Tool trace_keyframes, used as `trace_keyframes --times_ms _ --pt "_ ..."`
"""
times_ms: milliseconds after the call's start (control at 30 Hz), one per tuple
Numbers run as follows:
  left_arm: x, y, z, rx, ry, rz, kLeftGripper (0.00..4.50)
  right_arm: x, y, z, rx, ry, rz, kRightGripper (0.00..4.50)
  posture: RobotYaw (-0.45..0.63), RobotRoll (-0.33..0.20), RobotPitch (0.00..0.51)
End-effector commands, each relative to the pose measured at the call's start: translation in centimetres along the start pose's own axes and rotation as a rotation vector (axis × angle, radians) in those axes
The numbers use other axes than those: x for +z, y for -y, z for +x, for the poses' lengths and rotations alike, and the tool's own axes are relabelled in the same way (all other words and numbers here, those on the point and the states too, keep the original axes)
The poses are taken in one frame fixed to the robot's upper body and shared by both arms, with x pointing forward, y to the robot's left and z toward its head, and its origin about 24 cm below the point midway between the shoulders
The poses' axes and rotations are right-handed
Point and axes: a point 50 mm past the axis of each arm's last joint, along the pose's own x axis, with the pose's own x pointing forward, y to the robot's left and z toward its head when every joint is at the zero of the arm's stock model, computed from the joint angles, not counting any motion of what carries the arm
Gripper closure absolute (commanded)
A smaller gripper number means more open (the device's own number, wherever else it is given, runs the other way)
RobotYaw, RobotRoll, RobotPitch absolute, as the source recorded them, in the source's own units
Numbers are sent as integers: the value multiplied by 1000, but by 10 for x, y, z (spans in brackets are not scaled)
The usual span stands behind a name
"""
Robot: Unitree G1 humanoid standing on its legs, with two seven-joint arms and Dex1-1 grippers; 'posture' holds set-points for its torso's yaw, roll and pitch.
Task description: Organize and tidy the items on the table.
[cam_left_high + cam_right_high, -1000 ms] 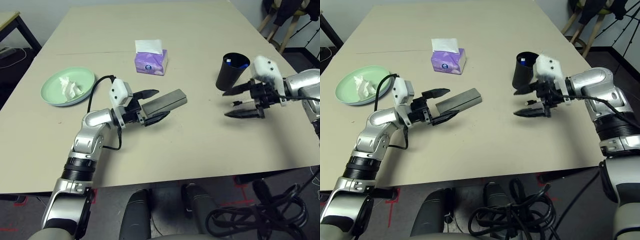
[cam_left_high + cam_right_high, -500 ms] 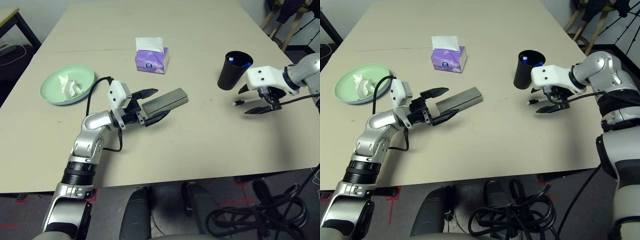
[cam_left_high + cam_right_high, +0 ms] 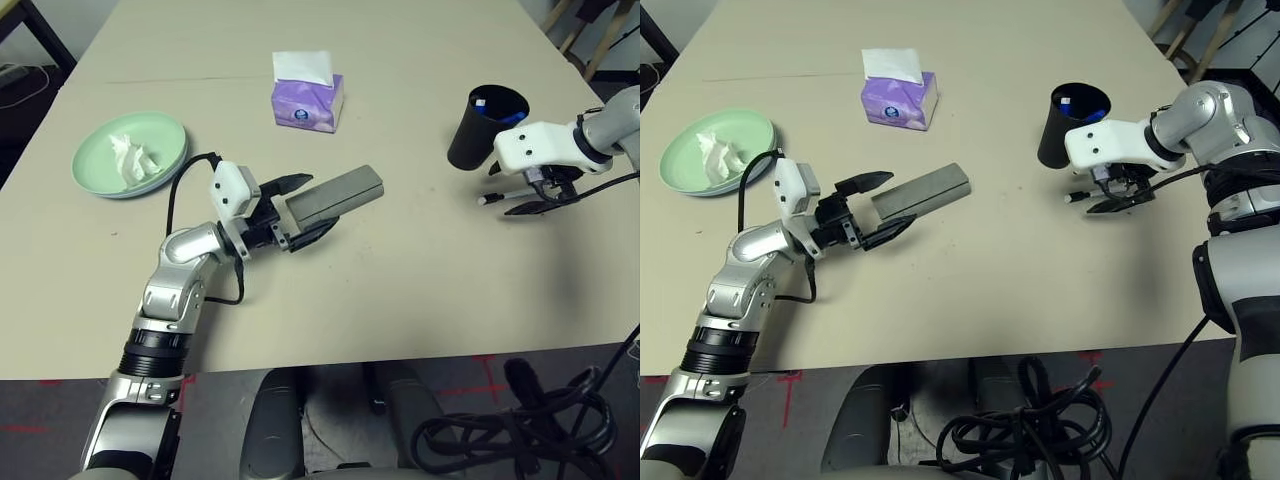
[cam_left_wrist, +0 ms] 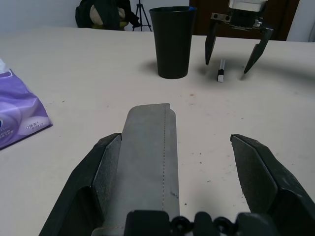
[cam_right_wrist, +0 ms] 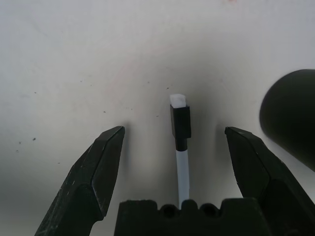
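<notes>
Glasses case point(image 3: 335, 197), grey and oblong, lies closed on the beige table point(image 3: 400, 290) near the middle, and serves as the landmark. Nearest the robot, the left gripper point(image 3: 305, 205) points along the case with its fingers spread wide: both fingers stand clear of the case, so nothing is clamped. Well to the right of the case, the right gripper point(image 3: 1118, 196) points down, jaws wide, straddling a white marker with a black cap point(image 5: 180, 132) that lies on the table without touching either finger. Just beyond that marker stands a black cup point(image 3: 483, 127) with pens in it. Far left of the case sits the mint-green plate point(image 3: 158, 165) holding a crumpled white tissue point(image 3: 130, 158). Beyond the case, farther up the table, is a purple tissue box point(image 3: 309, 94).
</notes>
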Motion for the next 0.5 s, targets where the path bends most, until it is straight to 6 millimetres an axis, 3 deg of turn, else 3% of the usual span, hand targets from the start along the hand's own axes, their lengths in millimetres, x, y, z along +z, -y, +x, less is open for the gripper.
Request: trace_keyframes --times_ms 33,400,500 --pt "5 2 -1 -2 11 8 0 -6 -2 -5 1 -33 6 11 52 0 326" --pt "11 -2 0 23 27 38 0 4 5 -1 -1 -56 -66 11 71 0 326" --pt "11 -2 0 27 28 41 0 6 5 0 27 -49 -67 630 79 0 320"
